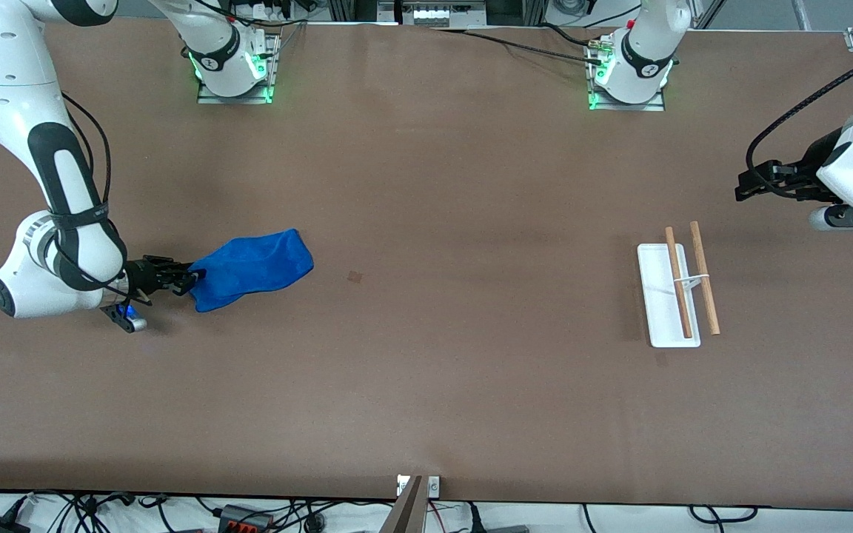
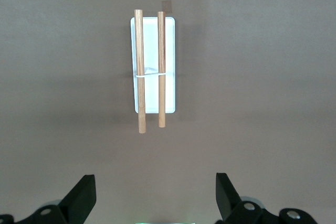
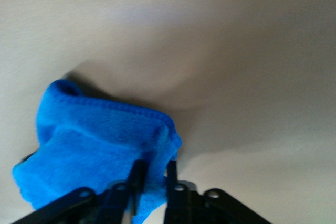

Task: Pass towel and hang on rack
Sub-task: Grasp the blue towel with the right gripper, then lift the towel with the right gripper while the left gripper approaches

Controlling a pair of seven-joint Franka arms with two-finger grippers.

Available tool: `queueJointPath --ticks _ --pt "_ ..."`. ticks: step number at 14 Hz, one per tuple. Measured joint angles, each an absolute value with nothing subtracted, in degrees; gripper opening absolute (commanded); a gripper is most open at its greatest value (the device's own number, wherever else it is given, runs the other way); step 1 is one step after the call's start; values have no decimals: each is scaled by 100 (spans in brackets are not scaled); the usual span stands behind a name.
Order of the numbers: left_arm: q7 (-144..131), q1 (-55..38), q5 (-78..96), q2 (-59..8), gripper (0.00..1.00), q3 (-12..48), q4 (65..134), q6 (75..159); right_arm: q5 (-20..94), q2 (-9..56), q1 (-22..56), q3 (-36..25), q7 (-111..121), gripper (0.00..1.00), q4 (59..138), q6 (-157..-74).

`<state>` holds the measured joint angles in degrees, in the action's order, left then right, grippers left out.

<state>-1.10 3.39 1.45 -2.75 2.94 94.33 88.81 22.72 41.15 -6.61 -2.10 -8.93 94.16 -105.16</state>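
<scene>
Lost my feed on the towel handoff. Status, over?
Right gripper closing on towel edge on the table. Left gripper open, waiting above rack. Rack bare, nothing between.

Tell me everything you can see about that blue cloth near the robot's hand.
The towel is a small bright blue cloth with a soft, fuzzy pile and a stitched hem. It lies bunched and folded on the brown table toward the right arm's end, with the white rack at the other end. The right gripper is closing on one corner of it, its black fingers still apart at a fold of the fabric. Nothing else touches it.
</scene>
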Motion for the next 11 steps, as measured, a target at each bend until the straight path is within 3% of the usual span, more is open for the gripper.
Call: queueJointPath --ticks 5,8,11 --pt "-110 339 149 -275 100 294 9433 8859 2183 4020 -500 -149 -856 0 8346 -9268" --pt "-110 340 160 -275 100 293 9433 8854 2095 3815 -5 -96 -788 0 7453 -8351" --pt "-110 340 176 -275 100 292 9433 8852 2081 3458 502 257 -759 0 6751 -7980"
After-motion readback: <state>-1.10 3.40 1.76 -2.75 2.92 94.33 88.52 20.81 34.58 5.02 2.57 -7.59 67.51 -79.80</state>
